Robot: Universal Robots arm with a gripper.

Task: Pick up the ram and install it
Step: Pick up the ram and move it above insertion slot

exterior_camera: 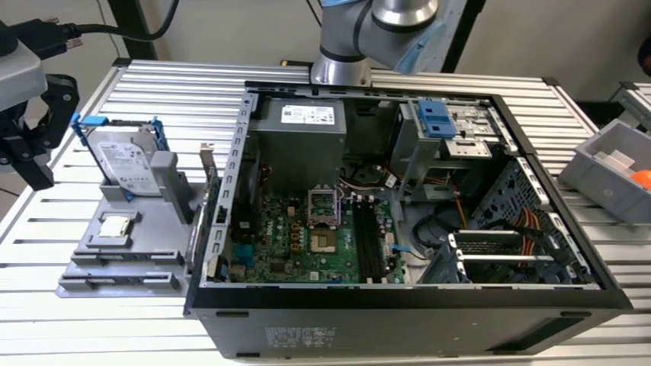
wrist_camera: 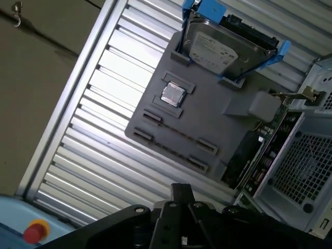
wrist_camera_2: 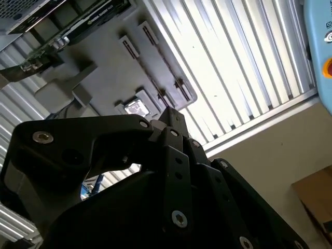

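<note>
- Gripper is hovering at the exterior view's far left; I cannot tell how its jaws stand.
- Ram, apparently the thin sticks, is standing edgewise in the tray's long front slots, its long axis pointing toward the case wall.

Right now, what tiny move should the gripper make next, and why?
Probably ease the gripper over the gray holder, toward its long slots. It hangs beside the holder at the exterior view's left, touching nothing, and those slots appear to hold the ram.
</note>
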